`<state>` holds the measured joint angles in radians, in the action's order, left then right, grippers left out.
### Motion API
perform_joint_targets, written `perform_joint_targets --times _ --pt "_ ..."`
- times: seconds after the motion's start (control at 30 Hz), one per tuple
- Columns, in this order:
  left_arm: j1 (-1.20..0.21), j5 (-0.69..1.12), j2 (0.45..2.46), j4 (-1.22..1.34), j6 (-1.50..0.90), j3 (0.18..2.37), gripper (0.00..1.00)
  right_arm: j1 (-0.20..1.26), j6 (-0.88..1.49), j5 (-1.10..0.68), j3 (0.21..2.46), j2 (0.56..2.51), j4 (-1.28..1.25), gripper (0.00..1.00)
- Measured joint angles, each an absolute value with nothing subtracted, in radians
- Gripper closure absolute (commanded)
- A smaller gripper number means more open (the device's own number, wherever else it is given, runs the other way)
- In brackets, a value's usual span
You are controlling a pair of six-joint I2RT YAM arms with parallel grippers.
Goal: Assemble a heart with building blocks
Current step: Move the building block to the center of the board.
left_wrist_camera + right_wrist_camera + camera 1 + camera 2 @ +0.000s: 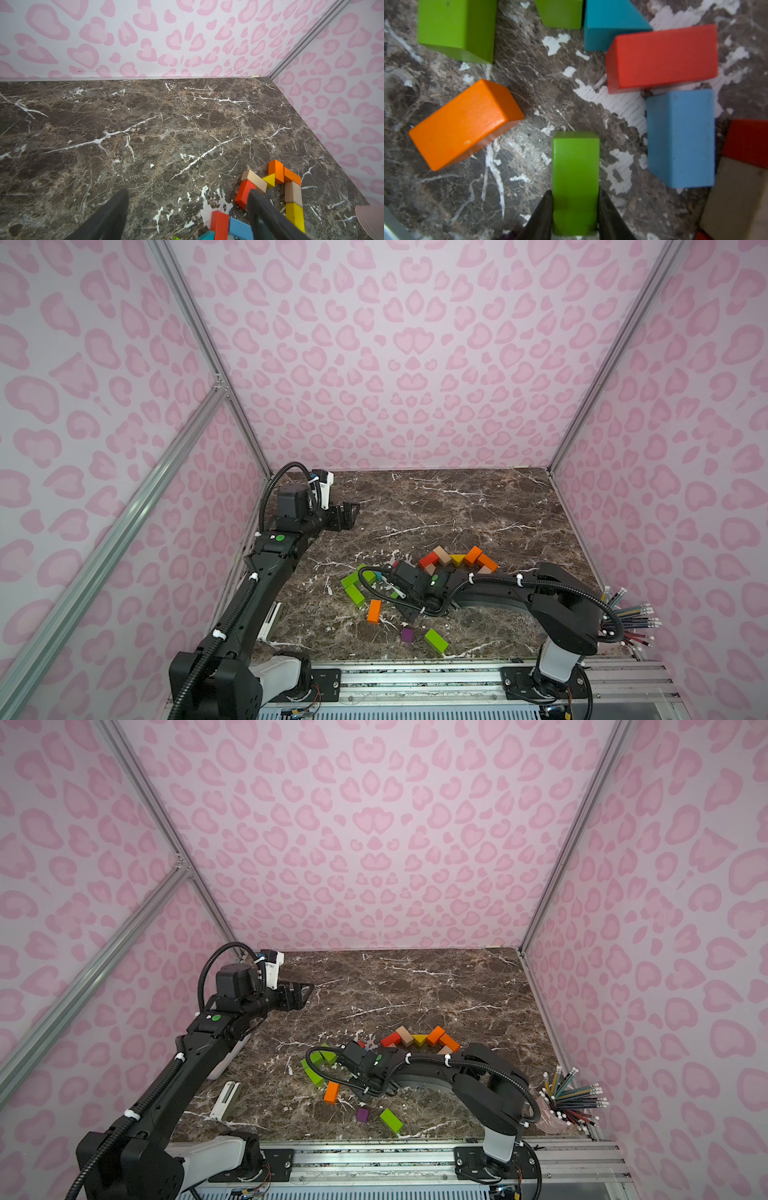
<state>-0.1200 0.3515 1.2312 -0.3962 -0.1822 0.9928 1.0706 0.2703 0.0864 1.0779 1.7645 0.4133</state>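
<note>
Block (575,164) (green) pinched in right hand (574,192).

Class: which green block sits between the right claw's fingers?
The green block flanked by the right claw; the other green blocks lie outside it.

Black arms (249,593), ribbed cables (561,583) with white zip ties (219,635), green dot stickers (280,537), pale grey bases (555,657), black wedge-fingered left hand (187,194)

High above the dark brown white-veined marble tabletop (457,510) in both top views, tilted down toward its far edge. Left wrist low over it, facing the far corner. Right wrist close, straight down, sharing the orange wooden brick (465,124) with both top views.
</note>
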Motion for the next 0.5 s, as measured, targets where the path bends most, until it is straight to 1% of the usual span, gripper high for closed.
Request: perform_joint_targets --times 0.03,0.13,0.23,0.33,0.5 --pt "-0.121 0.353 1.231 -0.396 -0.182 0.993 0.09 1.071 0.285 0.089 1.069 1.758 0.42 0.42" --pt "-0.121 0.359 1.23 -0.396 -0.182 0.993 0.09 1.073 0.327 0.088 1.048 1.735 0.429 0.39" --pt "-0.121 0.361 1.222 -0.396 -0.182 0.992 0.08 1.089 0.347 0.083 1.036 1.723 0.427 0.38" --pt "-0.12 0.364 1.209 -0.39 -0.178 0.987 0.08 1.111 0.351 0.063 1.032 1.72 0.419 0.38" --pt "-0.121 0.366 1.185 -0.378 -0.17 0.967 0.08 1.131 0.35 0.038 1.062 1.75 0.398 0.43"
